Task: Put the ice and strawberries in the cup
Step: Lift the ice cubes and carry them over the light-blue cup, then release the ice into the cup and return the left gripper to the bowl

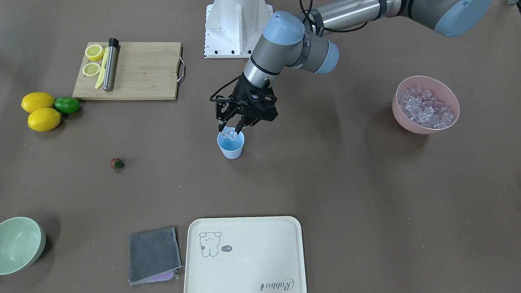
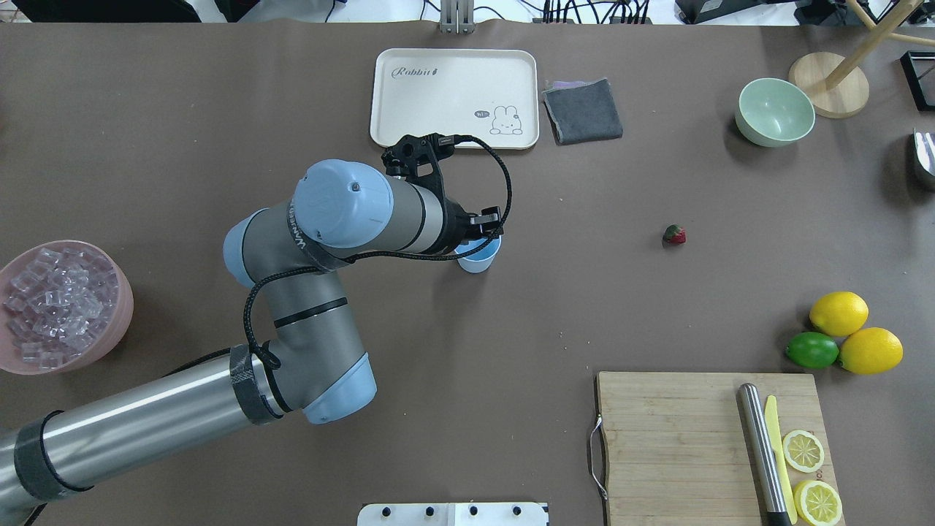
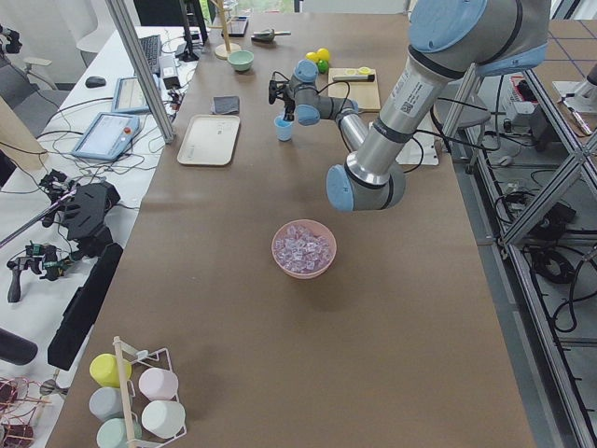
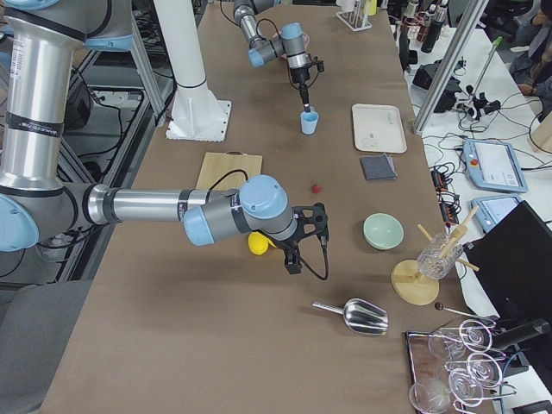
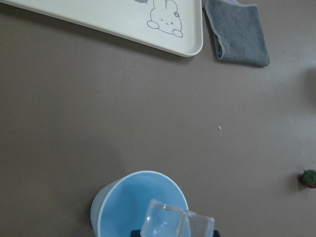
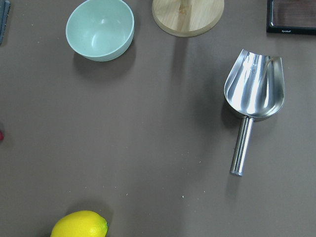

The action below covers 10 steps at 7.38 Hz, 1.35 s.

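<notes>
While it hangs over the middle of the brown table, the left gripper pinches a clear ice cube between its half-open fingers, right above the open mouth of the light-blue cup. The cup stands upright on the table, and the cube sits about level with its rim, on the side nearest the robot. The left wrist view shows the same cube over the cup's edge at the bottom of the picture. More ice fills a pink bowl on the robot's left side, well apart from the cup. The strawberry, small and red with a green cap, lies on the table on the robot's right side of the cup, also well apart from it. The right gripper shows only in a side view, above the table near a lemon and a metal scoop. It is open.
</notes>
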Each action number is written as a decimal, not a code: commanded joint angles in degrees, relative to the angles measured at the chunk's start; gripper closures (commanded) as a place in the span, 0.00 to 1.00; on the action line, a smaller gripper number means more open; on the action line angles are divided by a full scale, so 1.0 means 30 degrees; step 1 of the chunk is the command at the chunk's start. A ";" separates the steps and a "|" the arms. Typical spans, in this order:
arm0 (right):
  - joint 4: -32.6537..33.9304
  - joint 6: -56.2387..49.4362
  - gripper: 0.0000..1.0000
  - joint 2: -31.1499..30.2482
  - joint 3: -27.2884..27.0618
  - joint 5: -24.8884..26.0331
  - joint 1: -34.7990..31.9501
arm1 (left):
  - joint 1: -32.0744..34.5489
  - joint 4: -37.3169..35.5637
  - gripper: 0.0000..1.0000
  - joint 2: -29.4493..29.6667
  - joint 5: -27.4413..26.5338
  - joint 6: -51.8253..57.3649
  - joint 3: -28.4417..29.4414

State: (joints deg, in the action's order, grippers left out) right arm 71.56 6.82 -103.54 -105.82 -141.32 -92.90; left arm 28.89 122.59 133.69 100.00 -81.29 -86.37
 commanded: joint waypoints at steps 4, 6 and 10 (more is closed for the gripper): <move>0.0052 0.0011 0.00 0.0001 0.0029 -0.0002 0.0028 | -0.0019 0.0123 0.02 -0.0149 0.0037 0.1928 -0.0124; 0.0053 0.0011 0.00 0.0001 0.0000 -0.0002 0.0057 | 0.0417 -0.0110 0.00 -0.0614 0.0211 0.2046 -0.1026; 0.0053 0.0011 0.00 0.0001 0.0029 0.0115 0.0057 | 0.4021 -0.8735 0.00 -0.4299 0.4900 0.7907 -0.8135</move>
State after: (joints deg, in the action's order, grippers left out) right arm 71.72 6.85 -103.53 -105.74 -141.15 -92.72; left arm 38.64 104.83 124.46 112.75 -65.93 -103.92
